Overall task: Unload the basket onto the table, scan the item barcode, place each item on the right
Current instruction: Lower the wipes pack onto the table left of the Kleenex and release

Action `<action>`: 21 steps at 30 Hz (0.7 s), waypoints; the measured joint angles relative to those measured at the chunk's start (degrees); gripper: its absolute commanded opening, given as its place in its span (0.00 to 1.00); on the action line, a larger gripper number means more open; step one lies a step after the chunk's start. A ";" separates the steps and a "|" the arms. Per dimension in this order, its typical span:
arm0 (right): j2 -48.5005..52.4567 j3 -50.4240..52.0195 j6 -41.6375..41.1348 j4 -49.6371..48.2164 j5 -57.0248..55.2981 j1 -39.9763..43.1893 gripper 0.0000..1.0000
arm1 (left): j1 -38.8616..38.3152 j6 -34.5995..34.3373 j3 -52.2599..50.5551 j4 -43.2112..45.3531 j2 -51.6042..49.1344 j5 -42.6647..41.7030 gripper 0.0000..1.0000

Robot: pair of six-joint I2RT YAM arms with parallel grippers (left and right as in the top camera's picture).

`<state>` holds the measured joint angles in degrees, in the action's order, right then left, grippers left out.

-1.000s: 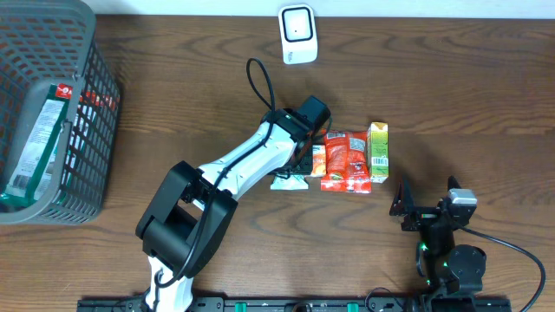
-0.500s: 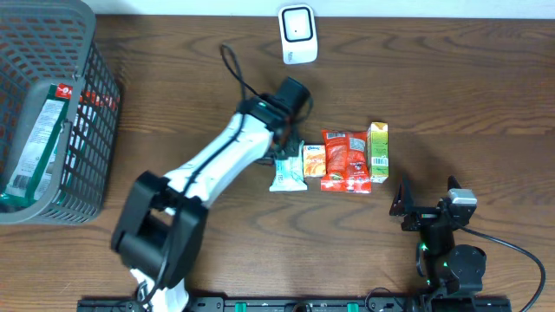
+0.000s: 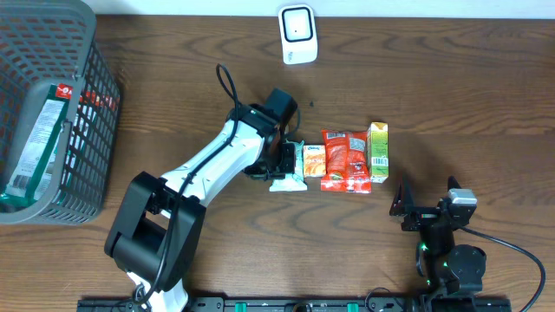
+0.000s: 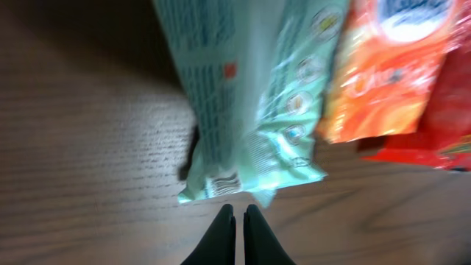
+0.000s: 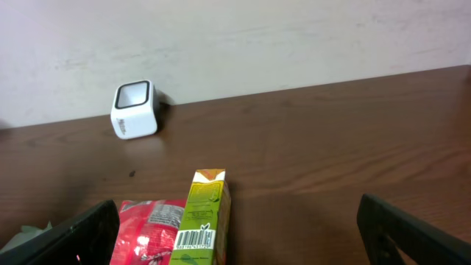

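Four items lie in a row mid-table: a mint-green packet [image 3: 289, 171], an orange packet [image 3: 314, 160], a red packet [image 3: 345, 160] and a green carton [image 3: 378, 153]. My left gripper [image 3: 279, 163] sits low at the mint packet's left side. In the left wrist view it [image 4: 237, 211] is shut, tips just short of the mint packet's [image 4: 250, 96] crimped end, nothing visible between them. The white scanner [image 3: 297, 33] stands at the back edge. My right gripper [image 5: 237, 239] is open, and the carton [image 5: 202, 217] in front of it shows its barcode.
A grey wire basket [image 3: 82, 130] holding a flat packet stands at the far left. The right arm [image 3: 444, 238] rests near the front edge, right of the items. In the right wrist view the scanner [image 5: 134, 109] stands against the back wall.
My left gripper has shut and shifted slightly left at the mint packet. The right arm has stayed still.
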<state>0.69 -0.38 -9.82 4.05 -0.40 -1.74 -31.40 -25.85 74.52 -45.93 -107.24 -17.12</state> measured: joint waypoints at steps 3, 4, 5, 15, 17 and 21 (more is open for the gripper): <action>0.00 0.00 0.00 0.00 0.02 0.00 0.99 | 0.00 0.20 -2.40 3.52 0.00 -0.35 0.08; 0.00 0.00 0.02 0.00 0.02 0.00 0.99 | 0.00 0.24 -3.48 5.75 0.00 -0.55 0.08; 0.00 0.00 0.02 0.00 0.02 0.00 0.99 | 0.00 0.22 -4.61 7.56 0.00 -0.61 0.08; 0.00 0.00 0.00 0.00 0.02 0.00 0.99 | 0.07 0.24 -9.20 13.31 0.37 -1.01 0.08; 0.00 0.00 0.02 0.00 0.02 0.00 0.99 | 0.07 0.39 -9.20 13.09 0.81 -0.98 0.08; 0.00 0.00 0.02 0.00 0.02 0.00 0.99 | 0.09 1.09 -9.11 12.61 4.17 -0.81 0.14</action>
<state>0.69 -0.38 -9.80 4.05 -0.38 -1.74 -31.31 -24.75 65.41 -33.32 -103.07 -17.93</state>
